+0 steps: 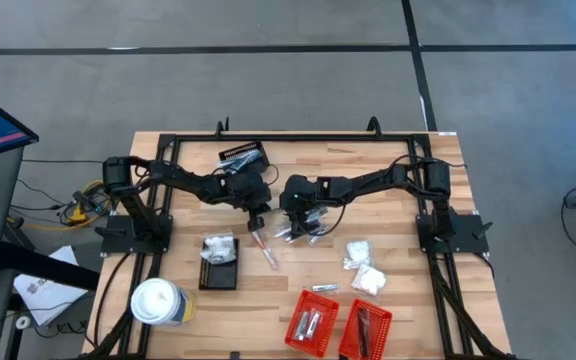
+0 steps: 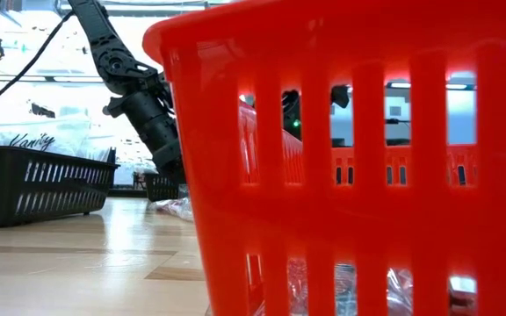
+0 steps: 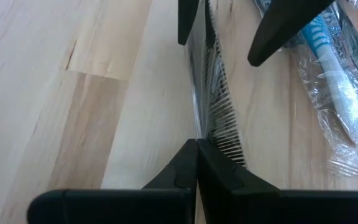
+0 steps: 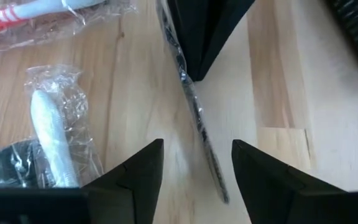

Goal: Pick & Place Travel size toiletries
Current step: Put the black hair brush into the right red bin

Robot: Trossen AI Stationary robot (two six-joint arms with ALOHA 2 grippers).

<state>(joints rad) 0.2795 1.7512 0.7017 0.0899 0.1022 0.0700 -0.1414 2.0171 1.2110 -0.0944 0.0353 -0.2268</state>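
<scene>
A dark comb in a clear wrapper (image 3: 215, 106) stretches between my two grippers at the middle of the table. My left gripper (image 3: 196, 163) is shut on one end of it. My right gripper (image 4: 197, 144) stands open, with one finger on either side of the comb's other end (image 4: 209, 163) and touching nothing. Wrapped toothbrushes lie beside them: a blue and white one (image 3: 344, 106), a white one (image 4: 51, 140) and a red and white one (image 1: 265, 250). Silvery tubes (image 1: 306, 232) lie under my right gripper (image 1: 294, 220). My left gripper pinches the end of the wrapped comb (image 3: 211, 142) between its two shut fingertips. The fingers slant down from the table's left. The comb stands on edge and runs straight on from the fingertips toward my right gripper. Whether its far end rests on the table I cannot tell.
A black basket (image 1: 218, 270) with white packets sits near my left arm, and another black basket (image 1: 243, 155) at the far edge. Two red baskets (image 1: 311, 320) (image 1: 365, 330) stand at the near edge, a white cup (image 1: 158, 302) at the near left and white packets (image 1: 368, 278) at the right.
</scene>
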